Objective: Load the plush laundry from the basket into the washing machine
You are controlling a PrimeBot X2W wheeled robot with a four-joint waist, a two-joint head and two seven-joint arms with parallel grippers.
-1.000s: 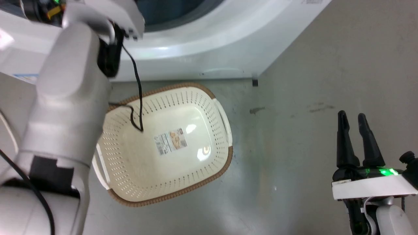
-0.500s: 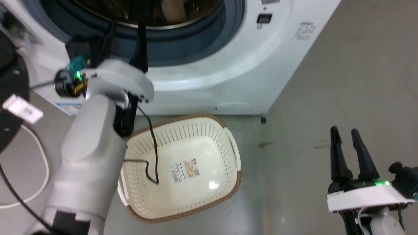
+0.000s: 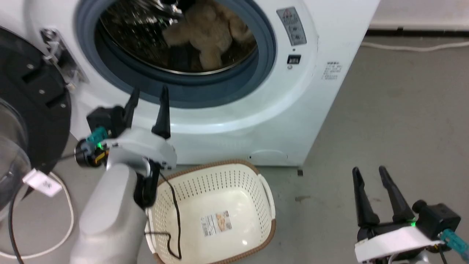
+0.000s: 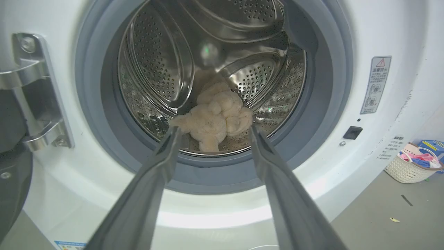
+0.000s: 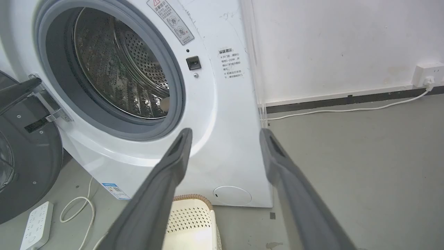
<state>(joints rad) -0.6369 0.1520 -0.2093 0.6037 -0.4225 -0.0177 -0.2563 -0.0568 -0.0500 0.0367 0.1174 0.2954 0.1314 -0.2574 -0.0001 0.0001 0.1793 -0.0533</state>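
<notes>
Left hand (image 3: 149,93): fingers spread, nothing btwn them. It's raised in front of the washer (image 3: 256,121), tips just short of the lower edge of the grey door ring (image 3: 220,91). In the left wrist view the two fingers frame the opening & point straight into the steel drum (image 4: 156,62).

Right hand (image 3: 369,169): also spread & holding nothing. It sits low on the right over the floor (image 3: 384,110), well apart from washer & basket.

Plush toy (image 3: 209,33): inside the drum, lying on its bottom, past the ring. No limb hangs over the ring as far as I can see.

Basket (image 3: 234,163): on the floor just in front of the washer's base, below the left hand. No laundry in it, only the label sticker (image 3: 217,223) on its bottom. A black cable (image 3: 176,220) from the left arm droops into it.

Door (image 3: 29,91): swung wide open on the left, hinge side.

Progress, my read: the loading itself looks done. The one toy is in the drum & the basket holds nothing more to move. What's left is minor, i.e. draw the left arm away from the opening. The task sentence doesn't ask for the door to be shut, so I wouldn't count that as pending. One thing to watch: the drooping cable could catch the basket rim when the arm moves & drag the basket.
</notes>
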